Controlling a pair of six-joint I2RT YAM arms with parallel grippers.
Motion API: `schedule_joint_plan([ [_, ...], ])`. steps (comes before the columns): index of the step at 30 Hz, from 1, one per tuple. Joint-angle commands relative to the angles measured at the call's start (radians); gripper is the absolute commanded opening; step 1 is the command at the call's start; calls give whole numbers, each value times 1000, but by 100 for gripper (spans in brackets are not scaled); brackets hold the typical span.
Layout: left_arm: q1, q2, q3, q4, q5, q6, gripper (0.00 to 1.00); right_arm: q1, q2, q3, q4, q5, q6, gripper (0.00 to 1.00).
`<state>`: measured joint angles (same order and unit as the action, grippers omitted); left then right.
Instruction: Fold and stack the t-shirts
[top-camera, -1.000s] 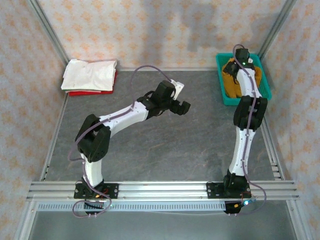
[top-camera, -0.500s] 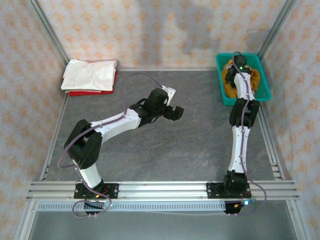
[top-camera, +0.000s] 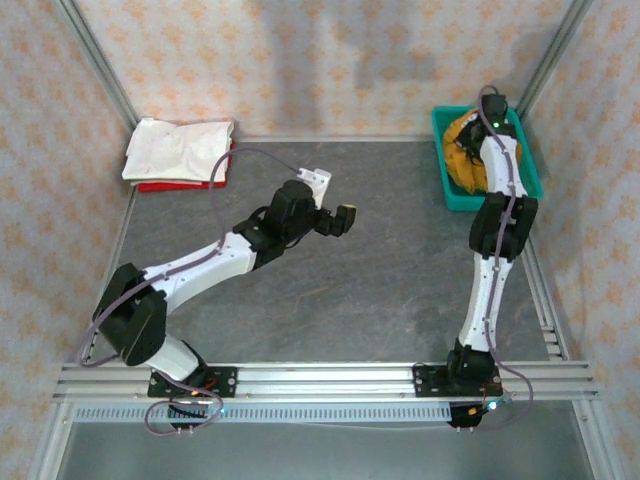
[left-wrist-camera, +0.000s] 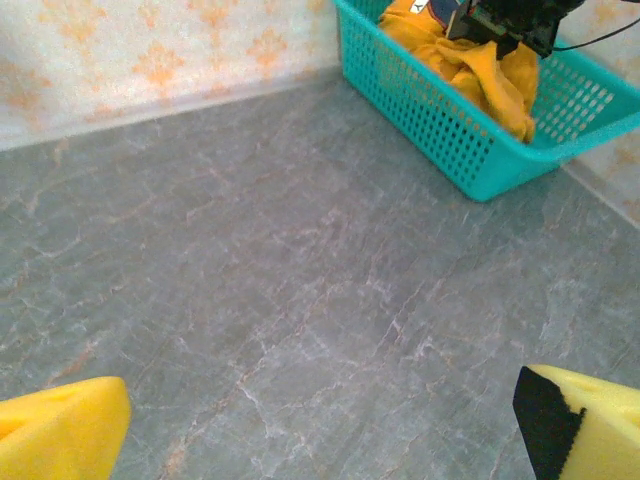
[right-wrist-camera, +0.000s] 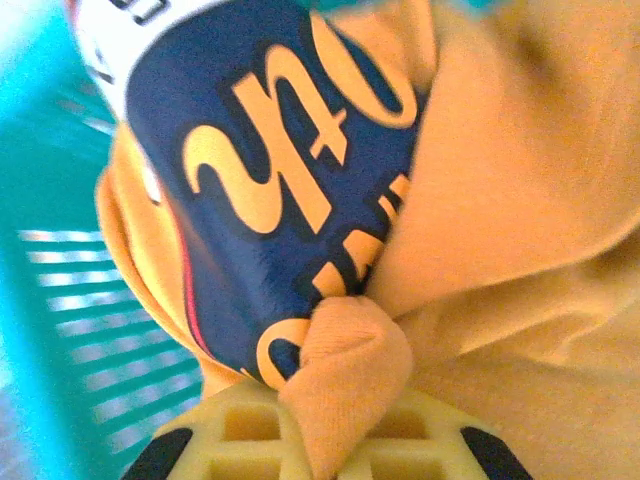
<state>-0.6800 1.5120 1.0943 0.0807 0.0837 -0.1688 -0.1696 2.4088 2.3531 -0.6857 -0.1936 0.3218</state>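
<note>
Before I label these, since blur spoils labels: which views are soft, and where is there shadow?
Top external: sharp, evenly lit, soft grey shadows on the back wall. Left wrist: table and basket crisp, left fingers at the lower corners soft. Right wrist: too close, shirt print blurred, basket washed out and smeared.
</note>
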Motion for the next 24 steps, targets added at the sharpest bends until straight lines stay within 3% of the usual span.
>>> schedule_joint_plan([
  [1,-1,-62,-33,49,-53,-7,100,11,-182,-14,105,-17,35,0],
  [9,-1,-134,-76,67,-92,30,100,62,-383,-63,133,-30,48,0],
  [18,0,-276,-206,196,-140,66,100,279,-674,-92,76,76,-107,0],
  [21,2,-332,-239,205,-174,83,100,388,-797,-186,65,53,-153,0],
  [24,3,-417,-312,262,-195,102,100,464,-960,-441,182,-98,-94,0],
])
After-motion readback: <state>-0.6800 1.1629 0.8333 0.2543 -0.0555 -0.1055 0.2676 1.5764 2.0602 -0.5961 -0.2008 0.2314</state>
